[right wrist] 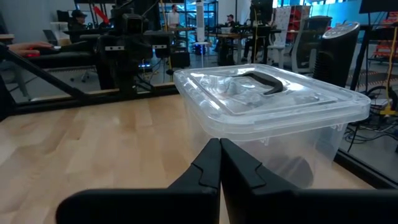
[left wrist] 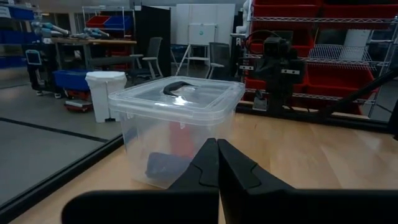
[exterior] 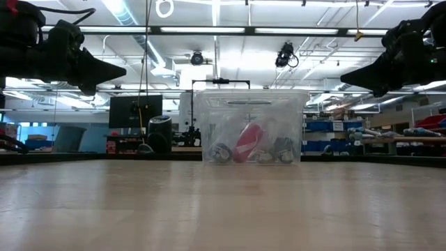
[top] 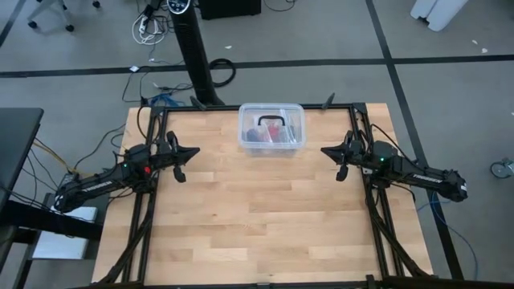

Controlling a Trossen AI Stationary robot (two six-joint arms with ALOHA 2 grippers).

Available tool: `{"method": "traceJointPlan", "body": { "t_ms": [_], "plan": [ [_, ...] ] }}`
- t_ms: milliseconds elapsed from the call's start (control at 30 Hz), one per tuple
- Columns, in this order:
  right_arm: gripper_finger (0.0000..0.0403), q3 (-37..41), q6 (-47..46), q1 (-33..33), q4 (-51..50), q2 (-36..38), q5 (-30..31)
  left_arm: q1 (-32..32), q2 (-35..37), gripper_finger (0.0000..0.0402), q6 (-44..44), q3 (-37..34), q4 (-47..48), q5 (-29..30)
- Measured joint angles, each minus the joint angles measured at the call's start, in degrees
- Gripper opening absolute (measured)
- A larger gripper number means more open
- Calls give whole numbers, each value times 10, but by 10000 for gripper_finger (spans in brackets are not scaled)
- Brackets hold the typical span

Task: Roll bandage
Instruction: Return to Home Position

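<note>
A pale wooden table (top: 265, 225) stands on a grey workshop floor. Near its left edge the left gripper (top: 195, 150) hangs above the wood, fingers pressed together on nothing. At the middle of the far edge sits a clear bin (top: 243, 120), lid on. The bandage (left wrist: 163, 165) lies inside as a dark blue bundle low against a wall, by a red item (top: 269, 138). Near the right edge the right gripper (top: 324, 149) hangs likewise, fingers clenched and empty.
</note>
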State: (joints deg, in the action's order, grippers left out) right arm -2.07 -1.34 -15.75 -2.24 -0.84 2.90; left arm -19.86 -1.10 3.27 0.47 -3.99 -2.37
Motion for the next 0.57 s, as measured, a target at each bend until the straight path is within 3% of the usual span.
{"method": "traceJointPlan", "body": {
  "t_ms": [567],
  "plan": [
    [4, 0, 0, 0, 0, 0, 0, 0, 0, 1, 0, 0, 0, 0]
  ]
}}
